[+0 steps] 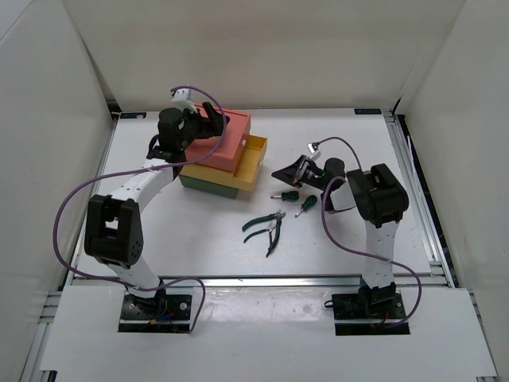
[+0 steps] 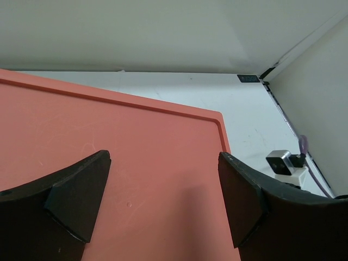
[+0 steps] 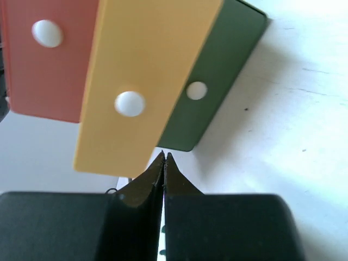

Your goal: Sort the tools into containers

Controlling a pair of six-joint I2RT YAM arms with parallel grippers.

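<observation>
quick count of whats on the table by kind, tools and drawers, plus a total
screwdrivers: 2
pliers: 2
drawers: 3 (salmon-red, yellow, dark green)
total: 7

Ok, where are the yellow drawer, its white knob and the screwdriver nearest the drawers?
yellow drawer (image 1: 258,163): top view, pulled-out front wall.
white knob (image 3: 130,103): right wrist view, its centre.
screwdriver nearest the drawers (image 1: 291,195): top view, green handle.
</observation>
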